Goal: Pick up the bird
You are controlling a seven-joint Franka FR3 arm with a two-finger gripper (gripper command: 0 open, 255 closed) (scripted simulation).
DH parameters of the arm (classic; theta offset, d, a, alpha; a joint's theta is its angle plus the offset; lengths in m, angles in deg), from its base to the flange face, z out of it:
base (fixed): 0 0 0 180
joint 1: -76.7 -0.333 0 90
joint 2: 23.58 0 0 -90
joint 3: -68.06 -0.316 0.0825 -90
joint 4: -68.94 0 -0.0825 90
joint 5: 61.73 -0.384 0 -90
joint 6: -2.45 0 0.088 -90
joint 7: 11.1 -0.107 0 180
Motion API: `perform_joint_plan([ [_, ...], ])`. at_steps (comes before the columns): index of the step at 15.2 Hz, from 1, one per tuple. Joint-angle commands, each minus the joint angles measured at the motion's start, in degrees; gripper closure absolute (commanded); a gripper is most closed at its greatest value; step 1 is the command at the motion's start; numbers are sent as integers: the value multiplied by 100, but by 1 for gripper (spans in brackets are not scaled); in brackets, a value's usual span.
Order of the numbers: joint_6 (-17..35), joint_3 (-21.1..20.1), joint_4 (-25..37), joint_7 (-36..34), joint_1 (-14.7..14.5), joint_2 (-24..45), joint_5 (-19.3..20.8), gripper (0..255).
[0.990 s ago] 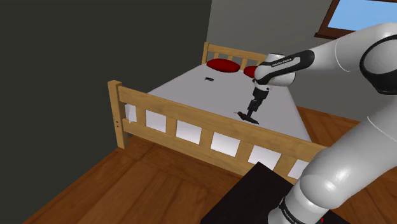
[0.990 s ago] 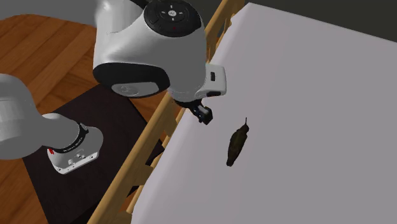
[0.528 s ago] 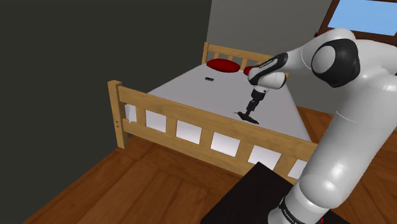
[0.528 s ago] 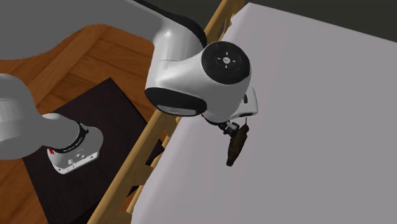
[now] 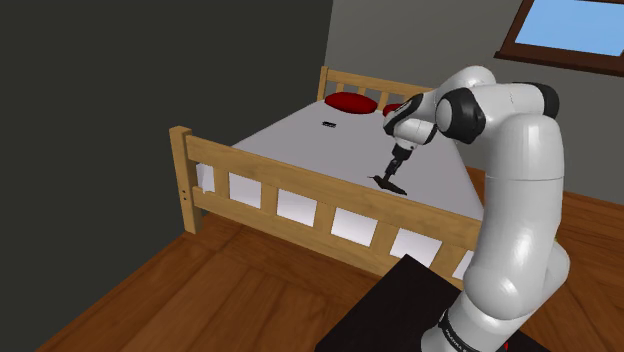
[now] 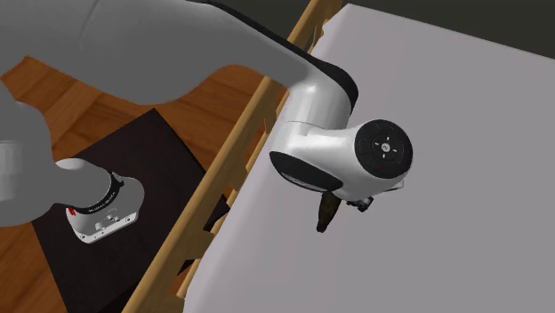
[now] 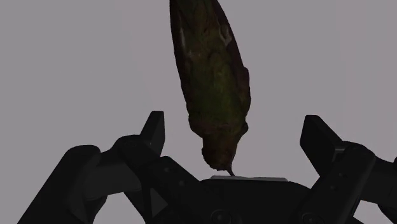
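— What is under you?

— A wooden-framed bed (image 5: 250, 165) with a pale grey mattress. My white arm (image 5: 510, 170) reaches over its footboard, and two red pillows (image 5: 350, 102) sit at the headboard end.

— And your gripper?

— My gripper (image 7: 234, 125) hangs low over the mattress, spread wide and grasping nothing.

— Where is the bird?

— The bird (image 7: 213, 83), long, narrow and dark green-brown, lies flat on the mattress between my fingers (image 7: 153, 130). Neither finger touches it. A small dark thing (image 5: 328, 124) lies nearer the pillows.
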Motion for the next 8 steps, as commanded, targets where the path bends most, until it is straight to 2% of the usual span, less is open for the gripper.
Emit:
perform_joint_plan([
  [1,25,-90,188,127,123,239,-161,0],
  [8,362,-241,107,317,225,540,-405,0],
])
